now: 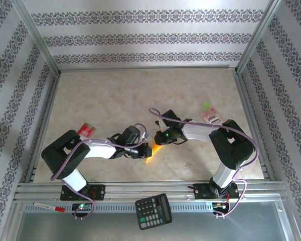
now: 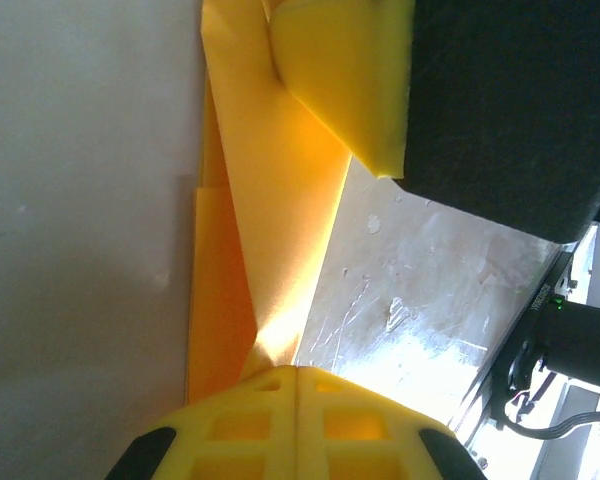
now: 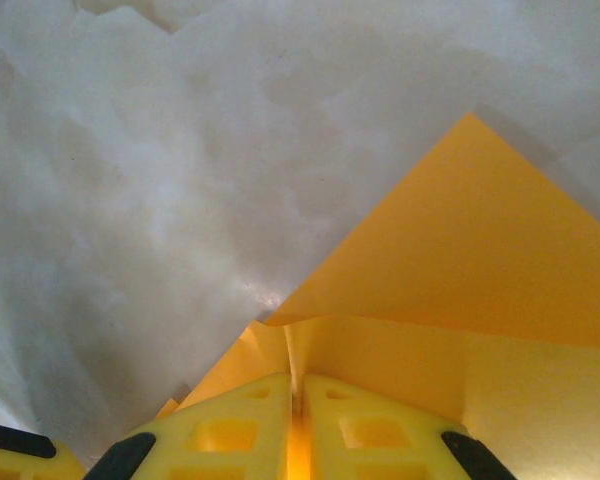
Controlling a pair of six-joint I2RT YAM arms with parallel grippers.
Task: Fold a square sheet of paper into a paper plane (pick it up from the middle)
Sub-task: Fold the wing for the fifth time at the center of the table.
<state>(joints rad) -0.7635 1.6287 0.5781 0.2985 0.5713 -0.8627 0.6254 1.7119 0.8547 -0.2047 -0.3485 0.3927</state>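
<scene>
The orange-yellow sheet of paper [image 1: 151, 150] is partly folded and held just above the table between both arms, near the front middle. My left gripper [image 1: 144, 150] comes at it from the left, my right gripper [image 1: 157, 142] from the right. In the left wrist view the left gripper [image 2: 296, 370] has its yellow jaws pressed together on a folded corner of the paper [image 2: 280, 200], and a right fingertip [image 2: 340, 70] holds the far end. In the right wrist view the right gripper [image 3: 298, 378] pinches a crease of the paper [image 3: 460, 260], whose flap spreads up to the right.
A pink packet [image 1: 211, 117] and a small green object [image 1: 206, 105] lie at the right of the table. A red packet [image 1: 87, 130] lies at the left. A black calculator [image 1: 153, 211] and a red marker [image 1: 48, 206] rest on the front rail shelf. Metal frame posts border the table.
</scene>
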